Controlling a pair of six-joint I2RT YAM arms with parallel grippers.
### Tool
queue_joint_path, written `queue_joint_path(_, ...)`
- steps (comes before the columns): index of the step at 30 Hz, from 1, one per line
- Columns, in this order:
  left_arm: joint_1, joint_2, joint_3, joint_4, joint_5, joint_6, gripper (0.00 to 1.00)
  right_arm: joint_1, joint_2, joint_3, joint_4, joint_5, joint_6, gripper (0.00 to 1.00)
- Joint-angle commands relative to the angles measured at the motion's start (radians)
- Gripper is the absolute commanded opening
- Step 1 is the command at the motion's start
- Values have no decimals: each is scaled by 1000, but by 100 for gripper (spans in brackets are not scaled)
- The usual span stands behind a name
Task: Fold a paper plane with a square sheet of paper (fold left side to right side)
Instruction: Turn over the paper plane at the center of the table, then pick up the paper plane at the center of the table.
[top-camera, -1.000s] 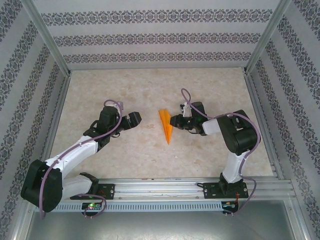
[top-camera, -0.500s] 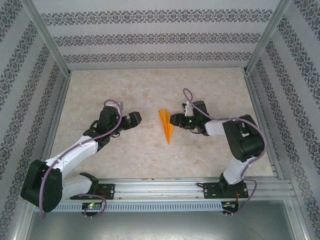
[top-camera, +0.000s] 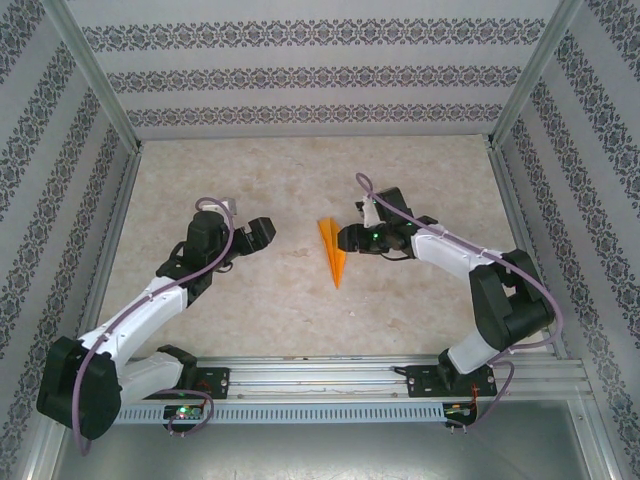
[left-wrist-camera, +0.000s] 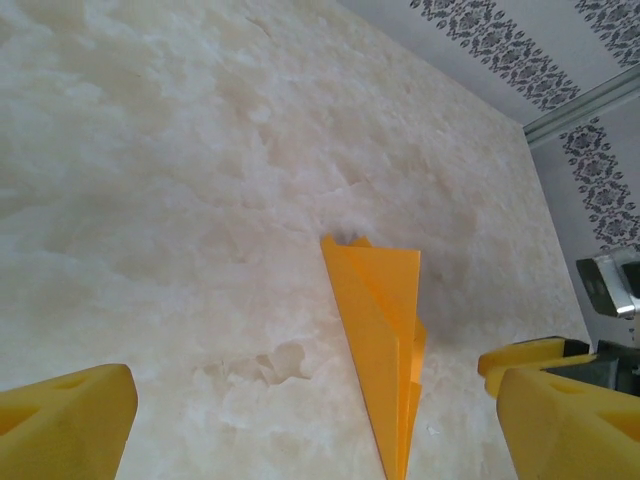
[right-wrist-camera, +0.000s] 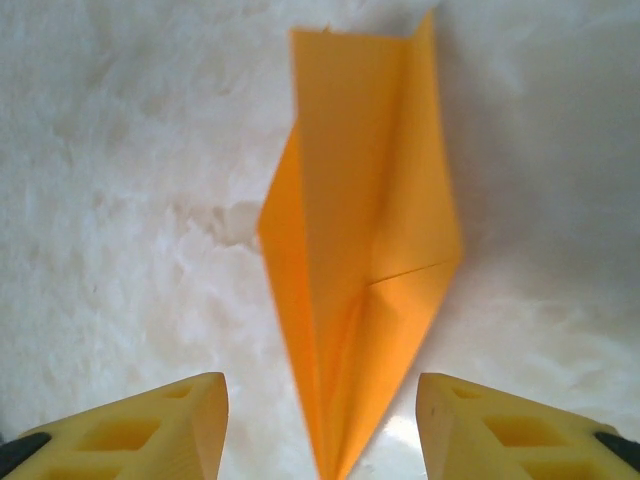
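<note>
The right end effector has its fingers apart, either side of the tip of the one orange paper plane and not touching it. The plane lies flat mid-table. The left end effector gapes wide, well apart from the plane.

Cropped and unclear
In the left wrist view the paper plane runs off the bottom edge; the fingers of the left gripper and right gripper are cropped at the lower edges of their views; from above, whether the right gripper touches the paper plane is too small to tell.
</note>
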Motion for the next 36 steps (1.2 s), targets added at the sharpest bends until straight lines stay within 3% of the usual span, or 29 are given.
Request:
queue_joint_path(1,17,-22,-13,-13,-11,17,93,38,47,56,-138,33,-12,54)
queue_joint_path(14,29,-59,-36,-28,-15,23,93,68,172,140,-162,62,11,52)
queue_joint_path(36,40,-72,-36,-44,-11,33,94,94,278,209,-185,82,13,38)
